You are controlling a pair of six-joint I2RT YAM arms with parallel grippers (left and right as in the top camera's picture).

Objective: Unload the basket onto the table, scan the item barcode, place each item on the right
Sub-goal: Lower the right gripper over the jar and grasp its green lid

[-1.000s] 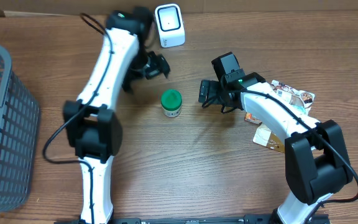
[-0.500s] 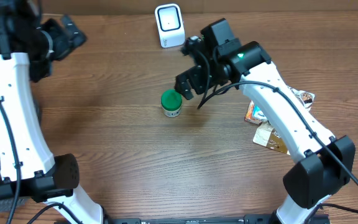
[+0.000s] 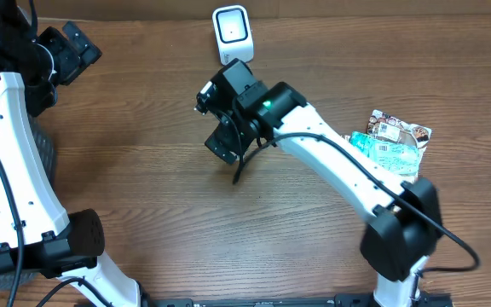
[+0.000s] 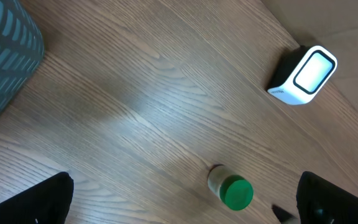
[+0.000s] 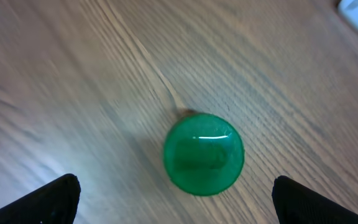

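Two claws, both spread to their widest and both empty, as the work changes hands over the table (image 3: 143, 196). My right claw (image 5: 176, 186) has swung in from the right side, where it sat low by the packets (image 3: 395, 141) a second ago. It now hangs directly above the jar (image 5: 204, 154), a finger either side of the green lid (image 4: 237, 193) but clear of it. My left claw (image 3: 65, 51) has pulled back from the middle to the far left corner, near the basket (image 4: 5, 62).

The jar itself has not budged: it stands upright on the wood, lid up, a little way in front of the white scanner (image 3: 233, 34) (from overhead my own wrist hides it; both wrist cameras show it plainly). No barcode shows in any view; I would guess it sits on the label round the side.

What the move means, as I judge it: the right arm has taken the job, the approach is nearly lined up, and the grasp is next. That means coming down, closing on the body below the lid, then lifting and turning the label to the scanner's window. Nothing has been scanned yet.
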